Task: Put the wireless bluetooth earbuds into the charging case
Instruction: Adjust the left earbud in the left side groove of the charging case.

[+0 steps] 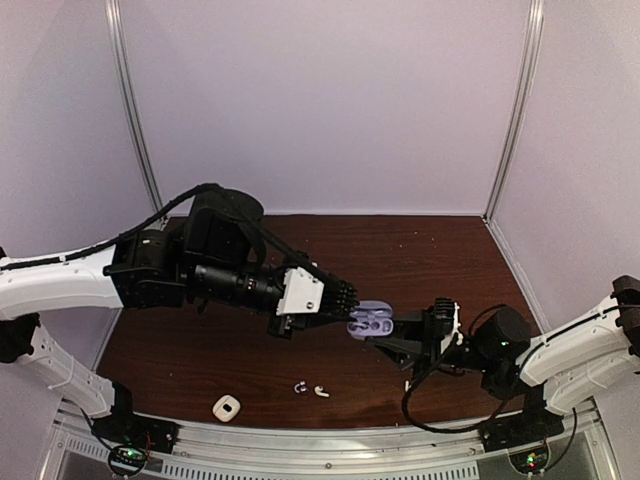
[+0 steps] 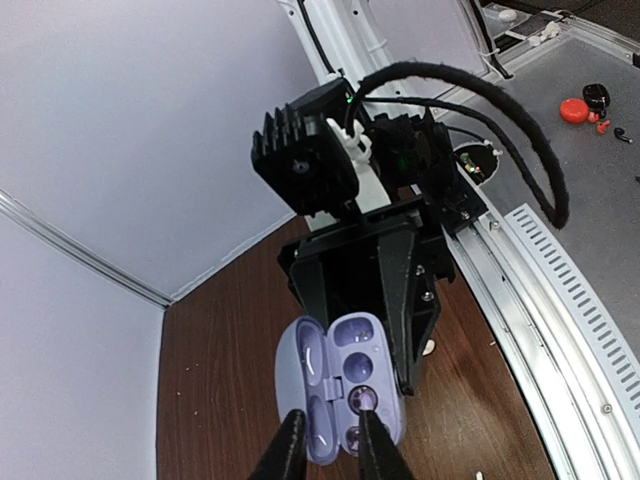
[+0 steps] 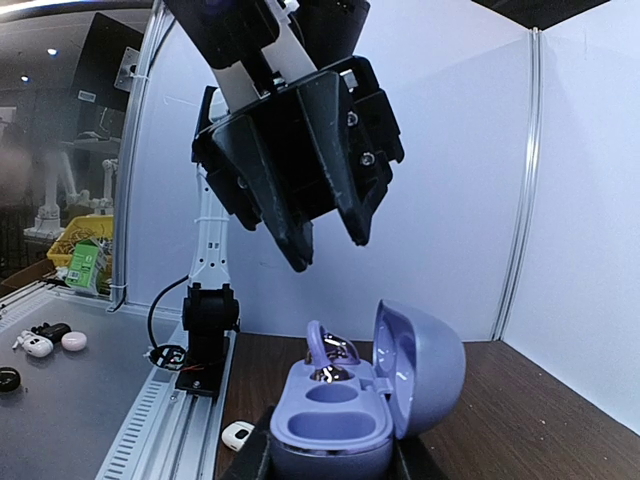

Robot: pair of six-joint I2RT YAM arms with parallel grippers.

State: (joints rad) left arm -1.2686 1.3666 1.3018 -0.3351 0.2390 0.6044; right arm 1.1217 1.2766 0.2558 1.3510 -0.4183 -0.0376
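Left pincer [image 1: 349, 303] over charging case [image 1: 373, 320], arm outstretched

The top external camera is looking down on the worktop [image 1: 420, 250] from behind. The wrist cameras are closely facing each other's pincers, the left pincer [image 3: 330, 245] and the right pincer [image 2: 355, 330], all sharing the purple case [image 1: 370, 320].

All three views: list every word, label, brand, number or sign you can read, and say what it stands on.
No text can be read in any view.
Print on the green and yellow box off the table, right wrist view: too blurred to read.
On the purple charging case: no marking visible.
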